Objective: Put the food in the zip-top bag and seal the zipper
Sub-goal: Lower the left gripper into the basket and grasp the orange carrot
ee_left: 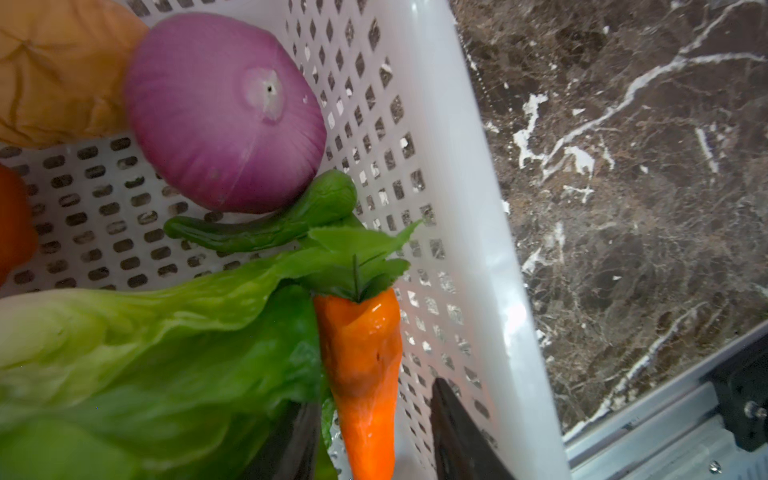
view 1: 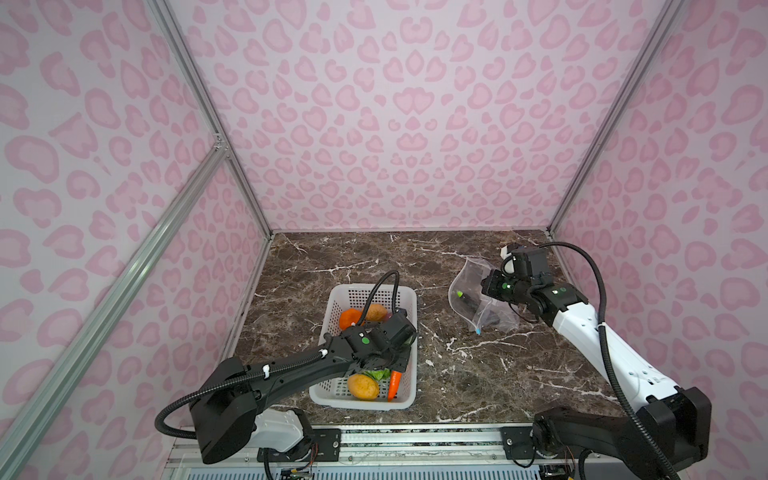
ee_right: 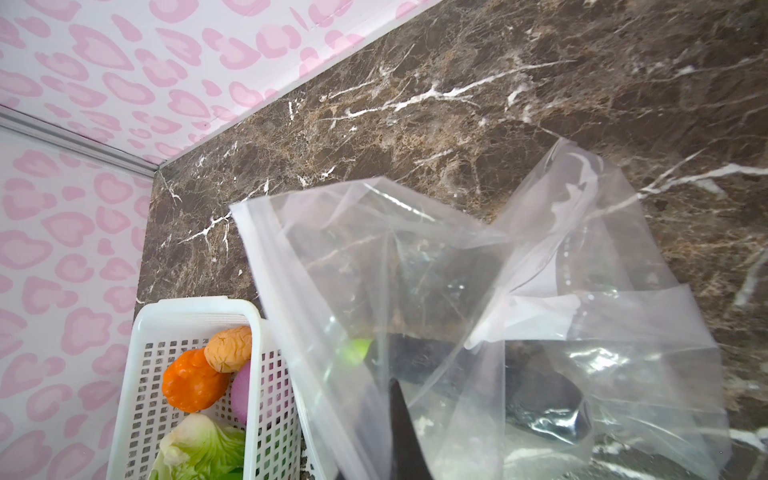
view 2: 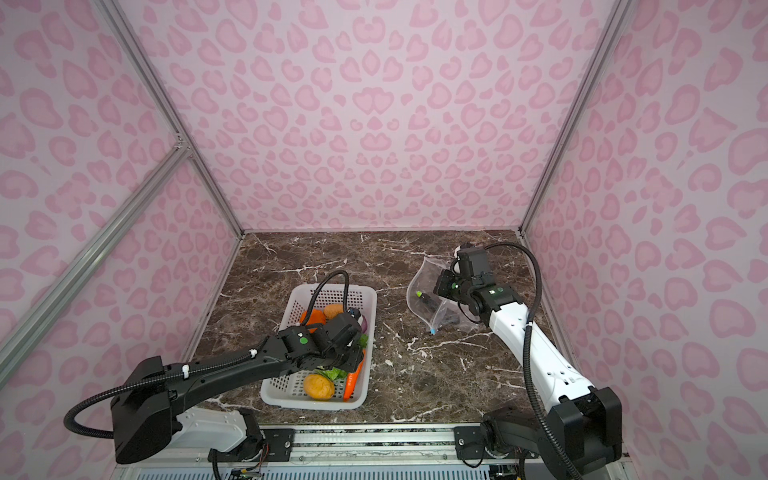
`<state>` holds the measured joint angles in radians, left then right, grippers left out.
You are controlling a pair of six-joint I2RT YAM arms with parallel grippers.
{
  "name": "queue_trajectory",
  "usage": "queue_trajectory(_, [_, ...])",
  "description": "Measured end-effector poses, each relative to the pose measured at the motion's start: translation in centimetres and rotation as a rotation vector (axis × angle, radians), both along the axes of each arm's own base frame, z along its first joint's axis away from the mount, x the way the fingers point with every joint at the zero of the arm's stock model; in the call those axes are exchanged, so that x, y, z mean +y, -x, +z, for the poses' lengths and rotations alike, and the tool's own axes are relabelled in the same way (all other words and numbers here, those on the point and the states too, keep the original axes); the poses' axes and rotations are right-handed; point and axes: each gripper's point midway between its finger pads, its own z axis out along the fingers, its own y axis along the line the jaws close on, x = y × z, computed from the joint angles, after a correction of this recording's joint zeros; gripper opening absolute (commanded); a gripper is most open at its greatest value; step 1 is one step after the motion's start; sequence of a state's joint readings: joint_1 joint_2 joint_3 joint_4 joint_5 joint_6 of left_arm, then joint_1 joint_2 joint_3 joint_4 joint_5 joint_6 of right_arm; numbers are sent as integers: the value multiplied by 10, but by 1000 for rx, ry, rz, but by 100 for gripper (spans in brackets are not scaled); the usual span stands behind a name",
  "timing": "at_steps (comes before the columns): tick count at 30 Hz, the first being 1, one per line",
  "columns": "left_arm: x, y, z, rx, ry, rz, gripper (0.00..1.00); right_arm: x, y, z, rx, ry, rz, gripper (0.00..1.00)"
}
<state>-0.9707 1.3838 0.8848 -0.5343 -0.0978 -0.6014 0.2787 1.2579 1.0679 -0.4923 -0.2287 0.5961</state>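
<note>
The food lies in a white perforated basket (view 1: 370,287). My left gripper (ee_left: 374,399) is down inside it, open, one dark finger on each side of the orange carrot (ee_left: 361,365), with a gap to the finger by the basket wall. A green-white lettuce (ee_left: 145,353), purple onion (ee_left: 224,112) and green pod (ee_left: 266,228) lie beside the carrot. Orange and yellow-orange rounds (view 1: 349,319) (view 1: 363,386) also sit in the basket. My right gripper (ee_right: 395,399) is shut on the clear zip-top bag (ee_right: 457,270), holding its mouth up. A dark eggplant-like piece (ee_right: 519,374) is inside. The zipper's blue slider (view 1: 478,331) hangs at the bag's near corner.
The brown marble table (view 1: 457,374) is walled by pink patterned panels on three sides. A metal rail (view 1: 415,440) runs along the front edge. The basket stands left of centre, the bag at the right rear, with bare marble between them.
</note>
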Motion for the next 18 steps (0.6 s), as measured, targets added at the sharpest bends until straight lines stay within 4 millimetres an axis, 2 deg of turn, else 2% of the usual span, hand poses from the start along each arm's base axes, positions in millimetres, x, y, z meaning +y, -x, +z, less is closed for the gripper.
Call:
queue_trajectory(14, [2, -3, -36, 43, -113, 13, 51, -1, 5, 4, -11, -12, -7, 0])
queue_trajectory(18, [3, -2, -44, 59, -139, 12, 50, -2, 6, 4, -10, -12, -10, 0])
